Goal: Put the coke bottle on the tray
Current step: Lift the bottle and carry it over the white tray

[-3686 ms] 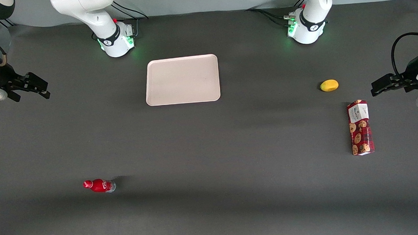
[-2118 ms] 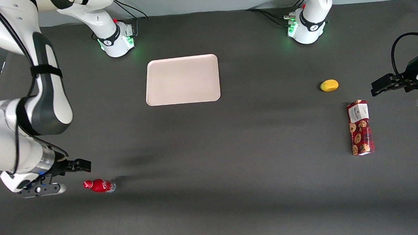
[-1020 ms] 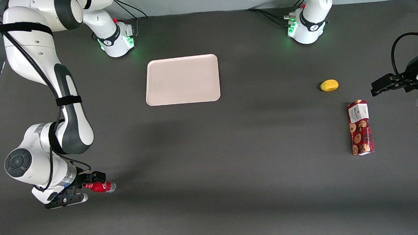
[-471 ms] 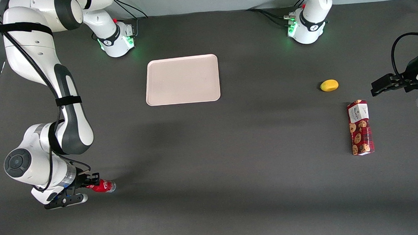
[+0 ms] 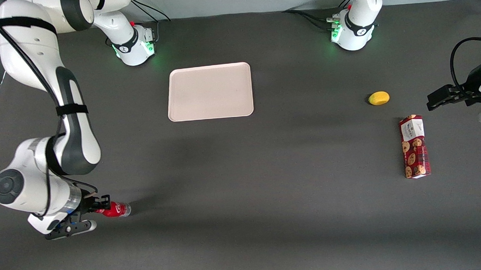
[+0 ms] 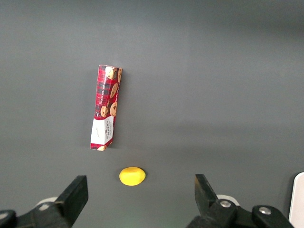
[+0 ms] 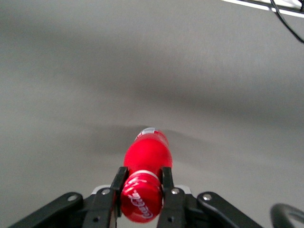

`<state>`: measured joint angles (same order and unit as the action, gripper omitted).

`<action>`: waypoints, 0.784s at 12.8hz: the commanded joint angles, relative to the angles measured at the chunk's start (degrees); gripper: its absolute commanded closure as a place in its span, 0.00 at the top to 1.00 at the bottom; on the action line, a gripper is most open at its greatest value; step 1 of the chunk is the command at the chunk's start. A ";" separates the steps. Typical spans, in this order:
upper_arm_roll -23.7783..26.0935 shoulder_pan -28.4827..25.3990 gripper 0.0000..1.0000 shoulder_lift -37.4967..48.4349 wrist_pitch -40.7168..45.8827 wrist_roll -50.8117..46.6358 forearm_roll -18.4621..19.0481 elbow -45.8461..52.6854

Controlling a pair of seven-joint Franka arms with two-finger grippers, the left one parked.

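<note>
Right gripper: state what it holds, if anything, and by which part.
The gripper is shut on the coke bottle, its fingers clamping the bottle's cap end; the silvery base points away from it.

The right arm reaches from its base down the working end of the table toward the front camera, elbow bent, wrist low over the mat. Its gripper (image 5: 101, 206) points toward 3 o'clock in the front view, both fingers (image 7: 166, 183) clamped on the bottle (image 5: 117, 209) near its cap.
</note>
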<state>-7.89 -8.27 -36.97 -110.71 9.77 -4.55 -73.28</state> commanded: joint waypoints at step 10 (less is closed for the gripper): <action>14.46 -2.36 0.00 49.07 2.28 -20.99 0.51 -49.46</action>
<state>3.32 -10.70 3.96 -103.13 -6.04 -4.33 -111.68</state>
